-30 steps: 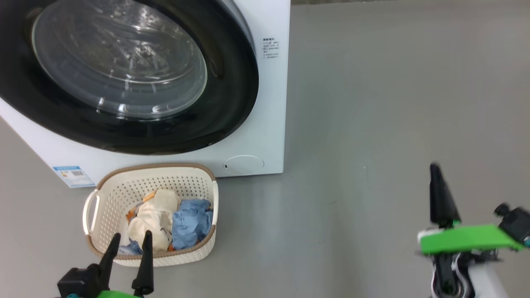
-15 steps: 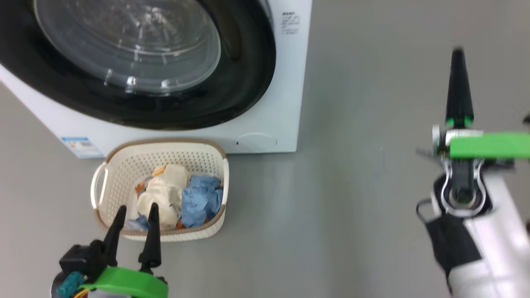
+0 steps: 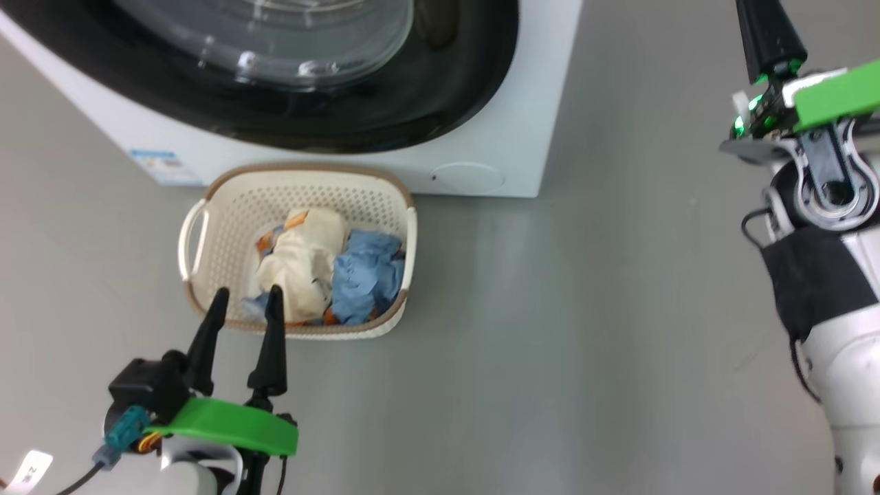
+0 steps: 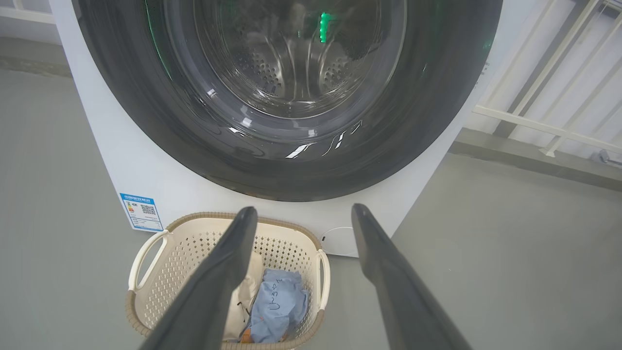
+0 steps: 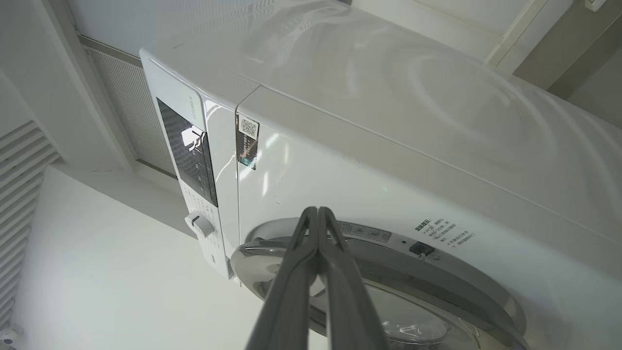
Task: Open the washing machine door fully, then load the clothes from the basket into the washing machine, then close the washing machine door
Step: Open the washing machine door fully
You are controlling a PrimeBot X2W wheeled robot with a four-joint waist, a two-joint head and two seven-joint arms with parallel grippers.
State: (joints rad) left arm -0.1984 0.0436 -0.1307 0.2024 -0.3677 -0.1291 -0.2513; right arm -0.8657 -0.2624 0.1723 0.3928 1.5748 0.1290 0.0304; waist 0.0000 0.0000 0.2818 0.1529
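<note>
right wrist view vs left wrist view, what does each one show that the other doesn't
Right wrist view: the washing machine from its white side, with the control panel and the knob, past the shut right end effector. Left wrist view: the basket with the clothes in it, the blue label and the steel drum behind the glass, beyond the open left end effector. Both: the machine's white front and its round door.
</note>
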